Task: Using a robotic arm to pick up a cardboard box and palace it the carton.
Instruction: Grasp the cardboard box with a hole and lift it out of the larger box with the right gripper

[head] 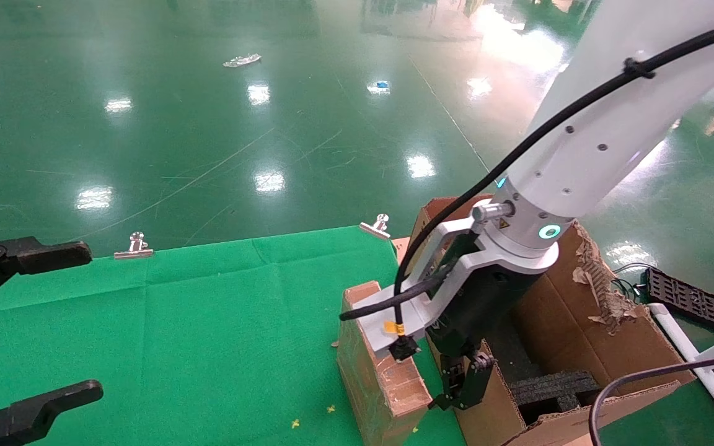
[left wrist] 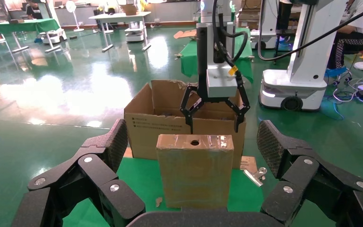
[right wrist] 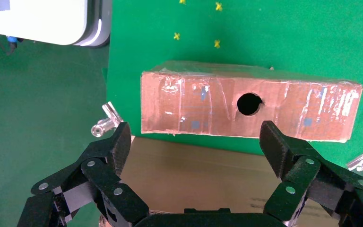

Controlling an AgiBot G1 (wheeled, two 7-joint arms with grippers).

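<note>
The scene is viewed from the head camera, angled forward and down over the green table [head: 208, 310]. The cardboard box [left wrist: 195, 170] is faced level and close from the left wrist camera, with the carton [left wrist: 160, 116] behind at 12 o'clock. The same cardboard box [right wrist: 248, 106] is seen from directly above, close, by the right wrist camera.

Table [head: 208, 310] under green cloth [head: 220, 347], clipped at far edge by metal clips [head: 134, 246]. Cardboard box [head: 374, 365] stands upright near its right edge. Small yellow specks [head: 295, 424] on cloth, possibly tape marks. Carton [head: 617, 347] beside the table.
</note>
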